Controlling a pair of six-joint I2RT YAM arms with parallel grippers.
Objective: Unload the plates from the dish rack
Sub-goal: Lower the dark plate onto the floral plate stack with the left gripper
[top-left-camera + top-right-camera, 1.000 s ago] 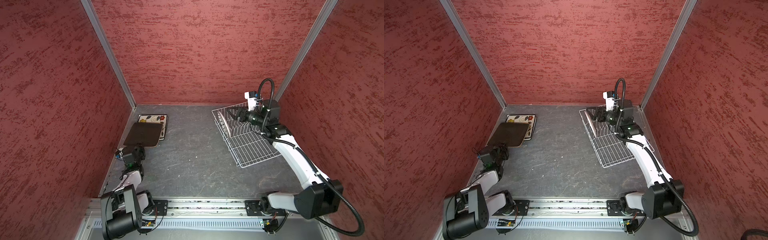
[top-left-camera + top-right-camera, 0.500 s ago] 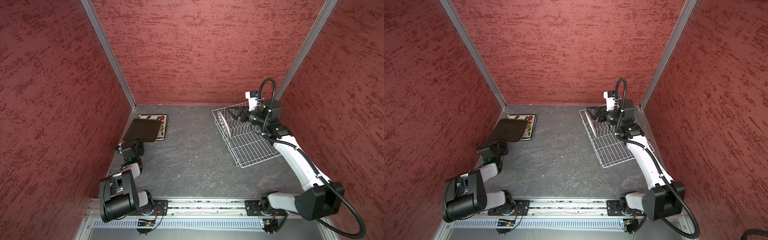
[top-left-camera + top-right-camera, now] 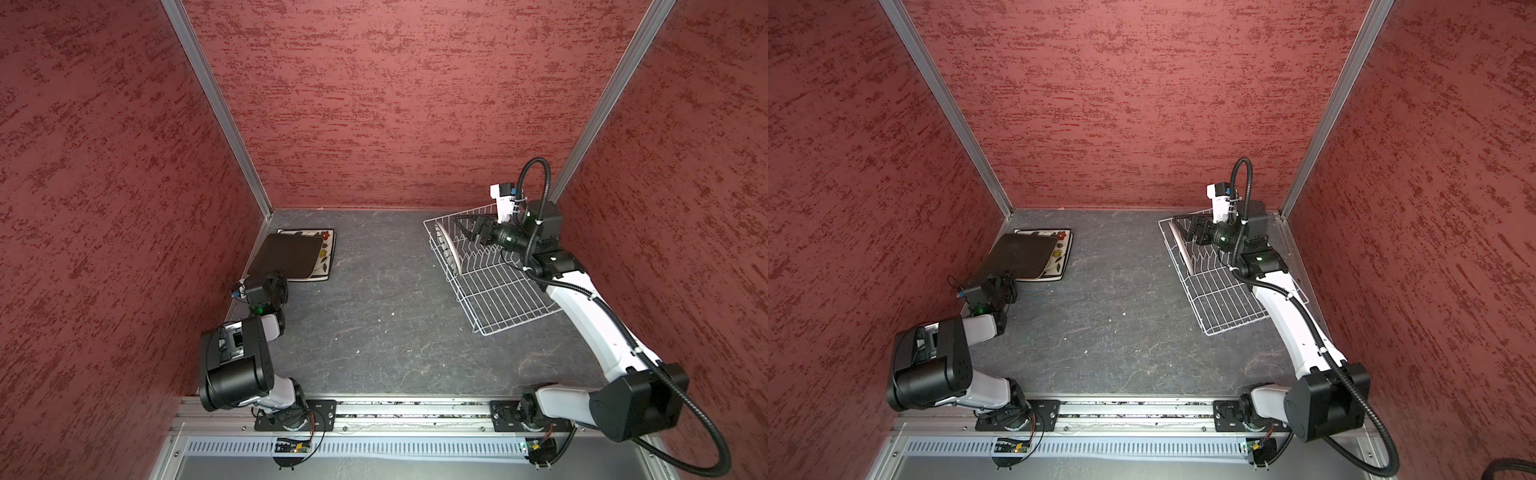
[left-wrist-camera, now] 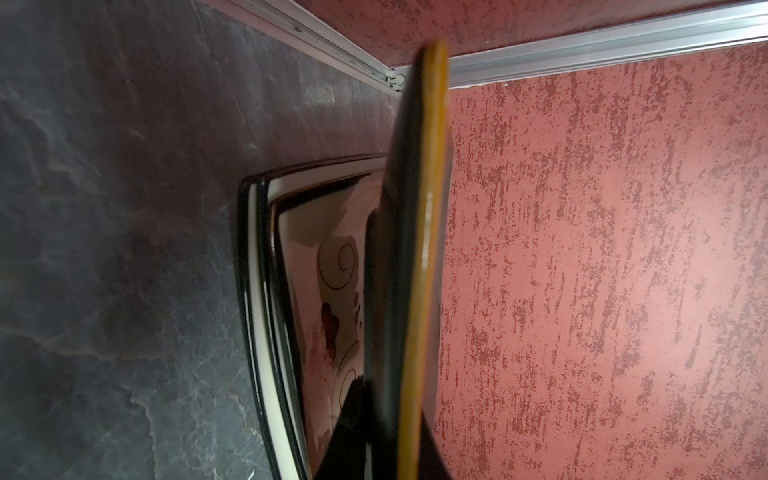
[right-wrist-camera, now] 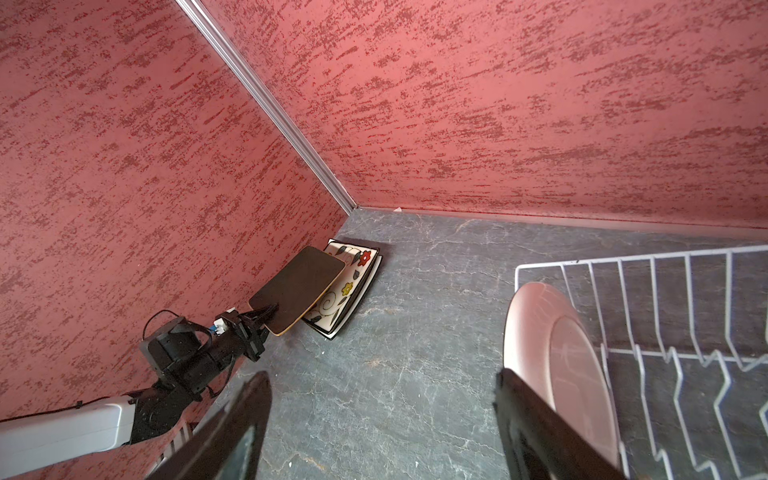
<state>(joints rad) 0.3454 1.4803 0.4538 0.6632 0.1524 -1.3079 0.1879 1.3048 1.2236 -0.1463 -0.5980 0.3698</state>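
Note:
My left gripper [image 3: 271, 276] [image 3: 1004, 277] [image 4: 392, 419] is shut on the near edge of a black square plate [image 3: 286, 254] [image 3: 1022, 254] [image 4: 424, 249] [image 5: 297, 291]. It holds that plate tilted above a floral cream plate [image 3: 326, 254] [image 3: 1060, 248] [image 4: 328, 291] [image 5: 354, 270], which lies on cream dark-rimmed plates [image 4: 255, 311] in the far left corner. The white wire dish rack [image 3: 503, 295] [image 3: 1225, 299] [image 5: 665, 291] holds one round white plate [image 3: 449, 246] [image 3: 1183, 249] [image 5: 561, 353] upright. My right gripper [image 3: 464, 227] [image 3: 1184, 229] [image 5: 380, 378] is open beside its rim; only floor shows between the fingers.
Red textured walls close in the back, left and right; the plate stack sits tight against the left wall. The rack lies at an angle near the right wall. My right arm [image 3: 590, 316] reaches over the rack's far end.
My left gripper has carried the black plate a little farther back over the stack, and the left arm's elbow has swung up. The right gripper has barely moved.

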